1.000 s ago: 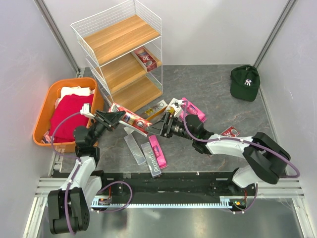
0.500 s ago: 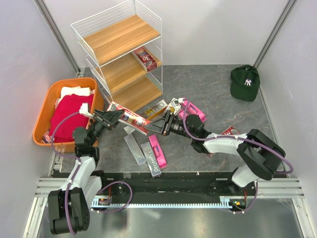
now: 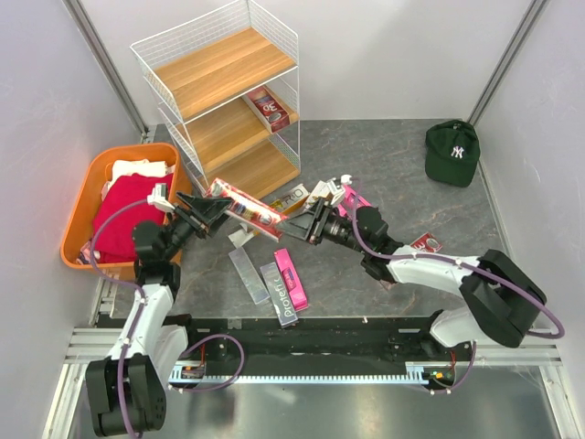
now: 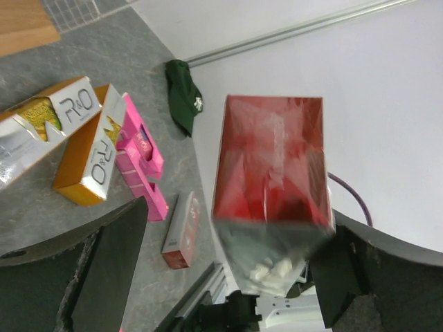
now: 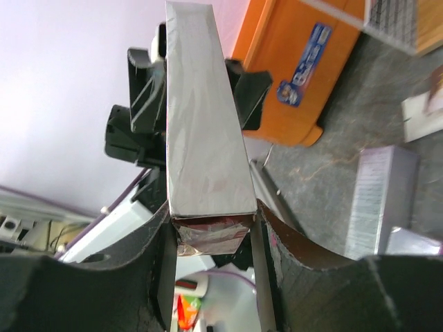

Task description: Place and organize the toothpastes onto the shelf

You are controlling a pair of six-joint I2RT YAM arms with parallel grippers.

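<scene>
Seen from the top camera, with 12 o'clock at the far wall, a dark red toothpaste box [image 3: 245, 205] hangs in the air above the table [image 3: 384, 183], a little toward 9 o'clock from the middle, between the two arms. The right gripper [image 3: 298, 224] pinches its end on the 3 o'clock side. In the right wrist view the two fingers [image 5: 156, 277] press on both sides of this box [image 5: 208, 124], which shows a silver face there. The left gripper [image 3: 214, 207] is at the other end, on the 9 o'clock side, with its jaws spread wide. In the left wrist view the box [image 4: 270, 159] stands between the fingers [image 4: 111, 256] with a clear gap on one side; on the other side I cannot tell if it touches. The shelf [image 3: 219, 64] stands at 11 o'clock, and one red toothpaste [image 3: 269, 108] lies on its middle board. More toothpastes lie on the table: gold-white boxes [image 3: 294, 196] just at 12 o'clock of the pinched end, pink boxes [image 4: 138, 162] beside them, a single pink box [image 3: 290, 273] and silver-grey boxes [image 3: 247, 270] at 6 o'clock, and a small red box [image 3: 426, 243] at 4 o'clock. An orange basket [image 3: 80, 208] with red and white cloths [image 3: 123, 206] is at 9 o'clock, and a dark green cap [image 3: 452, 153] at 2 o'clock.
</scene>
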